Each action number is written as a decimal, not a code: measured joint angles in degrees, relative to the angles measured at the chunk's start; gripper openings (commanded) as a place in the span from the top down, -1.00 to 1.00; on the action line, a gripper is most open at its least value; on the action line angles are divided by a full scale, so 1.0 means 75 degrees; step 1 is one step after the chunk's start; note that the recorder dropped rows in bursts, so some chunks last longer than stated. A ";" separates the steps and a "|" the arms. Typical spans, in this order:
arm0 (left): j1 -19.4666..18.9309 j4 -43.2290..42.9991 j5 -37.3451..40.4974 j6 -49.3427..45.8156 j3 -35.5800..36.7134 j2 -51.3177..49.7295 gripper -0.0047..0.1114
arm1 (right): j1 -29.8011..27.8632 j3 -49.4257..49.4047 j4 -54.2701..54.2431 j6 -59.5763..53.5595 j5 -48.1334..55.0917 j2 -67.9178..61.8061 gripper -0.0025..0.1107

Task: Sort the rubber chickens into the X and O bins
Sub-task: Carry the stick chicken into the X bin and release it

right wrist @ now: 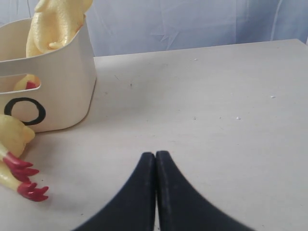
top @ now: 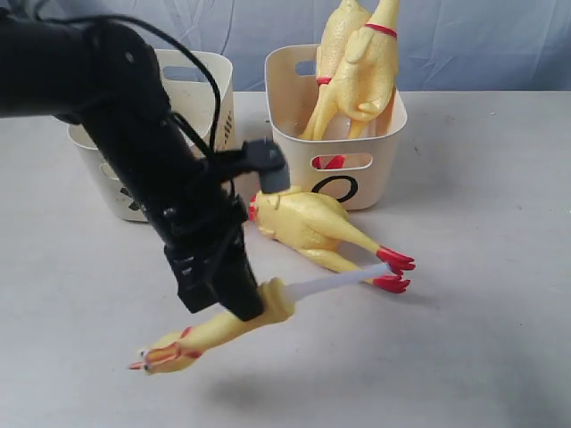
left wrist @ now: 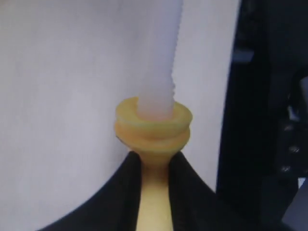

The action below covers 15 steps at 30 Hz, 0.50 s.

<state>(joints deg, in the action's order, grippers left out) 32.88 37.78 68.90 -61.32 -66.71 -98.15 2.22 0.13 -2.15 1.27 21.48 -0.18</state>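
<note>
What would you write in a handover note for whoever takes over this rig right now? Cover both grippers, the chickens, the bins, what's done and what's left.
Left gripper: shut on the tubed chicken, held off the table.
Right gripper: shut, empty, low over the table.
O bin: two large chickens inside, done.
Other bin: mark hidden by the arm, contents unclear.
Left to do: bin the held chicken, then the loose chicken lying in front of the O bin.

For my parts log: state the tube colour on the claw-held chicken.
The small yellow rubber chicken has a milky white plastic tube; the left wrist view shows it best.
</note>
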 measured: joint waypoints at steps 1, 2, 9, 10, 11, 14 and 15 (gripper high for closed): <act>0.0000 0.0420 0.0015 -0.0320 0.0000 0.0279 0.92 | 0.0000 0.0000 0.0000 0.0000 0.0000 0.0000 0.96; 0.0000 0.0721 -0.0058 -0.0571 0.0000 0.0549 0.92 | 0.0000 0.0000 0.0000 0.0000 0.0000 0.0000 0.96; 0.0042 0.0067 -0.4518 -0.0388 0.0000 0.1770 0.92 | 0.0000 0.0000 0.0000 0.0000 0.0000 0.0000 0.96; -0.0001 -0.0161 -0.5257 -0.0198 0.0000 0.1823 0.92 | 0.0000 0.0000 0.0000 0.0000 0.0000 0.0000 0.96; -0.0073 -0.0357 -0.6125 0.0088 0.0000 0.1827 0.92 | 0.0000 0.0000 0.0000 0.0000 0.0000 0.0000 0.96; -0.0425 -0.0459 -0.8159 0.0937 0.0000 0.1812 0.92 | 0.0000 0.0000 0.0000 0.0000 0.0000 0.0000 0.96; -0.0584 -0.0425 -0.8672 0.1224 0.0000 0.1796 0.92 | 0.0000 0.0000 0.0000 0.0000 0.0000 0.0000 0.96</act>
<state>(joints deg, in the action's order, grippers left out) 28.50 34.59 3.86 -52.14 -66.71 -84.68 2.22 0.13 -2.15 1.27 21.48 -0.18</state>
